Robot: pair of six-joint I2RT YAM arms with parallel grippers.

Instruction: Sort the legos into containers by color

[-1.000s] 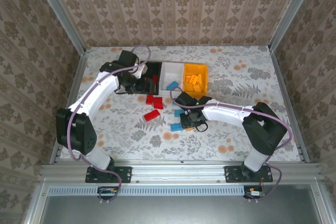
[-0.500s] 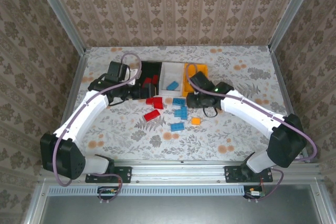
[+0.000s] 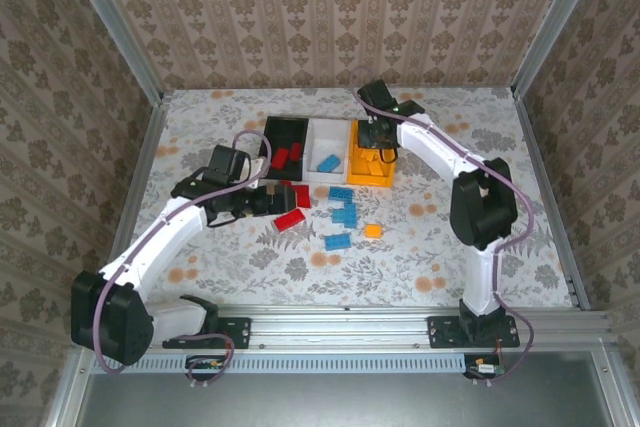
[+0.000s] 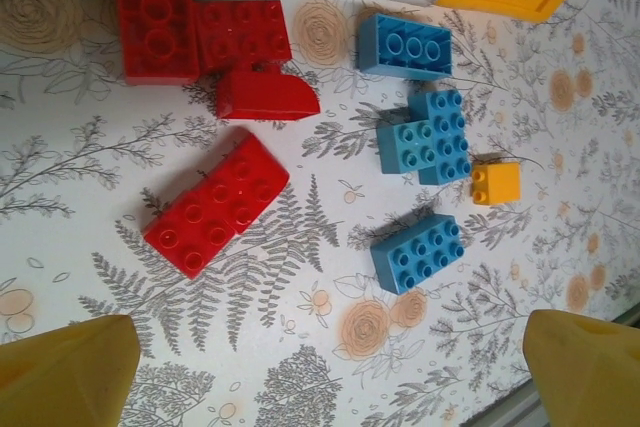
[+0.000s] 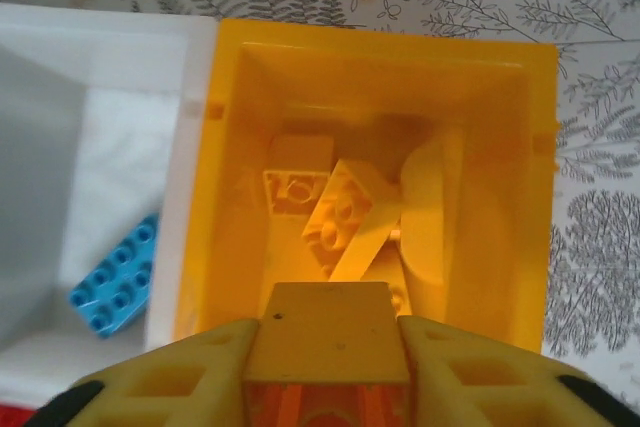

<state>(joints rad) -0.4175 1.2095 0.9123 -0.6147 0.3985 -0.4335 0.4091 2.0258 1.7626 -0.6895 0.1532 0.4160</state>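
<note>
A robot test cell in a lab, not a lived-in room; two robot arms (image 3: 160, 237) are bolted onto an aluminium rail (image 3: 340, 325); beyond the rail lies a table (image 3: 450, 257) covered in a floral print; bare metal posts (image 3: 110, 22) rise at the corners far from the rail, framing wallpapered panels (image 3: 330, 17); purple cables (image 3: 243, 137) run along the arms; legos (image 3: 337, 241) and three plastic containers (image 3: 328, 123) sit beyond the rail.
</note>
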